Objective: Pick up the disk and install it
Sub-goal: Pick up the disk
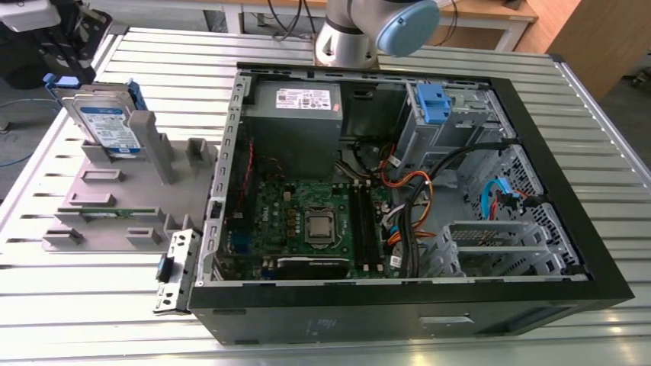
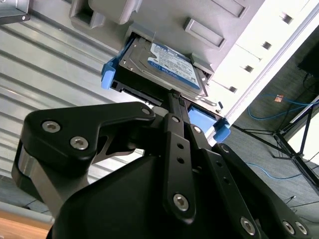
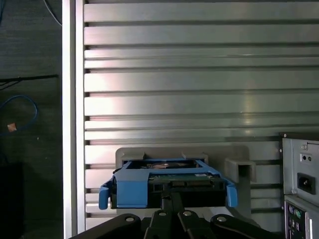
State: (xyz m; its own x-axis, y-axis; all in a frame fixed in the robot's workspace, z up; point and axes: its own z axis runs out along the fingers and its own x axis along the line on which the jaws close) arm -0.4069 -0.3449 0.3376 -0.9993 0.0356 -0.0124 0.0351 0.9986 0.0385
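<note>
We've got the disk standing on edge in the grey rack at the exterior view's left, beside the open computer case. It is silver metal with a white-and-blue label and a blue frame. In both wrist views the gripper sits right at its edge; clamped or not, we can't tell.

A grey arm joint with a pale blue cap is seen at the exterior view's top edge, and the black gripper, its bolted linkages spread sideways, is shown in both wrist views.
</note>
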